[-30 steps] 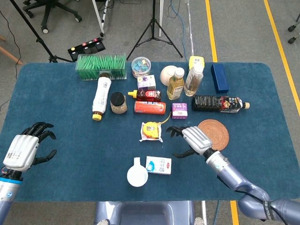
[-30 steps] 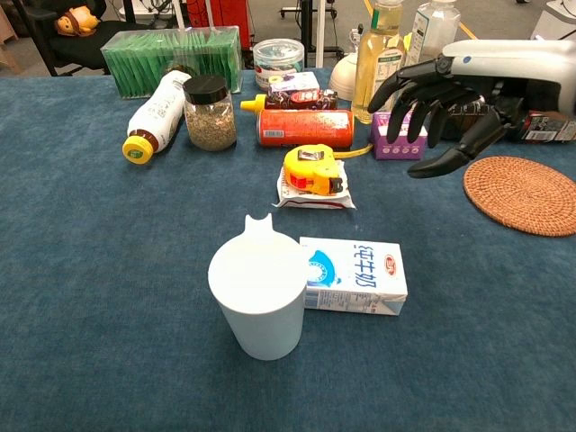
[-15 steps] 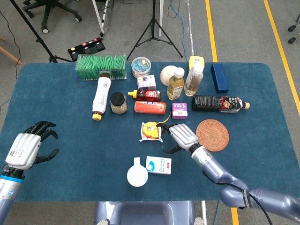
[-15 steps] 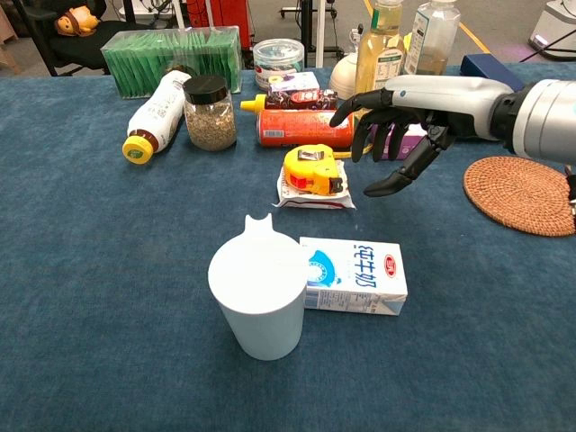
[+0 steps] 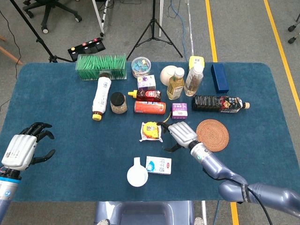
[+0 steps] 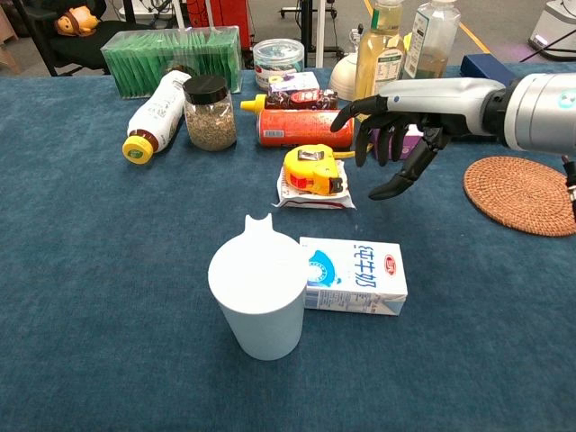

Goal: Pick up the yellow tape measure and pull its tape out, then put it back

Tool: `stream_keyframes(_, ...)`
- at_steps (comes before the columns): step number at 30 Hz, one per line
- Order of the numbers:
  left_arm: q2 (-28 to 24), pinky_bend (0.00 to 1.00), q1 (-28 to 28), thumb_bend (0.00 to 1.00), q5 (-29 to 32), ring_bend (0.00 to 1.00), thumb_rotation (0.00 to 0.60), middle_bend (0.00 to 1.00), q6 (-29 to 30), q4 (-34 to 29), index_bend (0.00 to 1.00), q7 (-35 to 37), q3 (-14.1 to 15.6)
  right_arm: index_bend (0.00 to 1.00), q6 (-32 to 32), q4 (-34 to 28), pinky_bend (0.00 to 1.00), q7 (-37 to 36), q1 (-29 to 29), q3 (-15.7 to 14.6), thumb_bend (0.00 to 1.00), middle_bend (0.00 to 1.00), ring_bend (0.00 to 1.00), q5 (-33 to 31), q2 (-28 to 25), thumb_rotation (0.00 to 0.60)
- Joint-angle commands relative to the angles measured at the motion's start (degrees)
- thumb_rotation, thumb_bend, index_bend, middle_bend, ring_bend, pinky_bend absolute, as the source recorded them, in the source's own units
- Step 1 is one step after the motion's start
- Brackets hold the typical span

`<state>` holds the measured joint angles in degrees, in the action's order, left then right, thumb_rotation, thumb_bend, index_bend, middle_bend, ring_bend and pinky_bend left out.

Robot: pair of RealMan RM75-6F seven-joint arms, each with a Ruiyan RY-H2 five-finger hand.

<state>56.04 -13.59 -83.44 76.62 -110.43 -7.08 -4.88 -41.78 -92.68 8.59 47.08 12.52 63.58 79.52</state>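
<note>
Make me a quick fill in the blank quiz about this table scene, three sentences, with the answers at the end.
1. The yellow tape measure rests on a flat snack ____.
2. The right hand hovers open beside the tape measure, on the side toward the woven ____.
3. The white cup stands right next to the lying milk ____.

Answers: packet; coaster; carton

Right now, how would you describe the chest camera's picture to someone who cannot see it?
The right robot hand, its dark fingers spread, hovers just right of a yellow tape measure lying on a small white packet on the blue cloth-covered table. Nearer stand a white plastic cup and a milk carton.
</note>
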Motion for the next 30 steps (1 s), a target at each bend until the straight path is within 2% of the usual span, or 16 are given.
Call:
stream_keyframes(1,0.1,0.29,0.0,0.23,0.0,0.16,0.6,0.26,0.1,0.1,0.42,0.1,0.1,0.12,0.5,-0.1,0.34,0.2,0.5,-0.2,0.22,0.35,0.42,-0.5,0.0,0.512)
stream_keyframes(11,0.1,0.29,0.5,0.23,0.1,0.16,0.6,0.26,0.5,1.2,0.42,1.5,0.6,0.12,1.9,1.8,0.34,1.3,2.9,-1.1,0.22,0.35,0.42,-2.6,2.2,0.512)
stream_keyframes(30,0.5,0.29,1.0,0.23,-0.2,0.16,0.6,0.26,1.0,4.1,0.42,5.0,1.0,0.12,0.1,0.8,0.34,5.1,6.7,-0.6,0.22,0.34,0.46,-7.4,4.9,0.511)
